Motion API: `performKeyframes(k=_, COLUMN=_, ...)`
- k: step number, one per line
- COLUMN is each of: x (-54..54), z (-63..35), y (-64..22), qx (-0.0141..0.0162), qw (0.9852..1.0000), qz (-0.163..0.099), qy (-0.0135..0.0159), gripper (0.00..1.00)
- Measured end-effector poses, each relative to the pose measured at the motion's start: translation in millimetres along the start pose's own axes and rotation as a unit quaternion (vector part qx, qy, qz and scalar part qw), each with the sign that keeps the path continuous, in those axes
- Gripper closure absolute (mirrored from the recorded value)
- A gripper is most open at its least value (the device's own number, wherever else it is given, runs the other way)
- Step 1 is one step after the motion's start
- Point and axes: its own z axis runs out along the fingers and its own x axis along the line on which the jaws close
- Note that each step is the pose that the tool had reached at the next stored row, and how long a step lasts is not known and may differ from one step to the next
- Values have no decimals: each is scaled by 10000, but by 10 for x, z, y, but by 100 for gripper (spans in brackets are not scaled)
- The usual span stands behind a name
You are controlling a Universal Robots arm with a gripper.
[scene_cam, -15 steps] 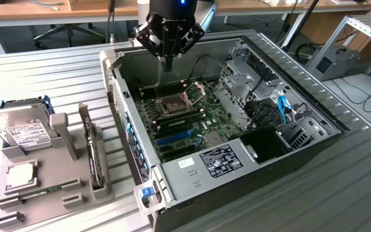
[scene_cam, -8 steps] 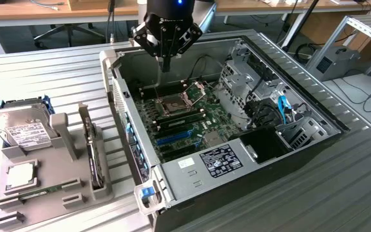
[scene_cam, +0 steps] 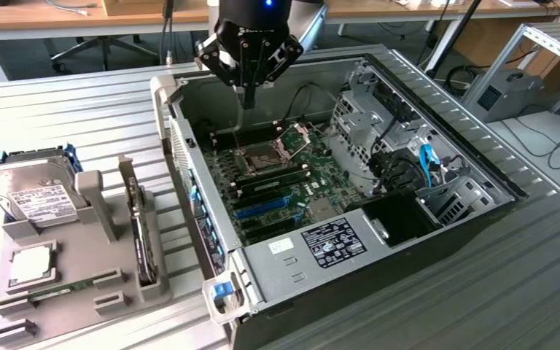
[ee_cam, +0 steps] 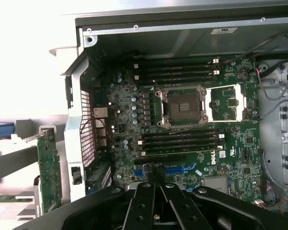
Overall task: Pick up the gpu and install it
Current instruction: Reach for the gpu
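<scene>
The gpu (scene_cam: 142, 235) stands on edge in a slot of the grey holder (scene_cam: 85, 306), to the exterior view's left of the open computer case (scene_cam: 202, 219). Its green board (ee_cam: 49, 167) also shows in the wrist view, beside the case's perforated rear wall. My gripper (scene_cam: 248, 93) hangs above the far end of the case, over the motherboard (scene_cam: 305, 169), well apart from the gpu. Its fingers (ee_cam: 145, 203) are shut together with nothing between them. Below them lie the blue expansion slots (ee_cam: 178, 169).
A silver hard drive (scene_cam: 32, 197), a processor chip (scene_cam: 31, 264) and a RAM stick (scene_cam: 58, 293) rest in the same holder. Inside the case are the open CPU socket (ee_cam: 182, 106), memory slots (ee_cam: 180, 72), a drive cage (scene_cam: 363, 120) and cables (scene_cam: 426, 164).
</scene>
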Motion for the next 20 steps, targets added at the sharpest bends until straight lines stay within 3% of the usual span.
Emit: performKeyframes(k=20, x=78, z=-2, y=-6, qx=0, qw=10000, qz=-1, qy=0, gripper=89)
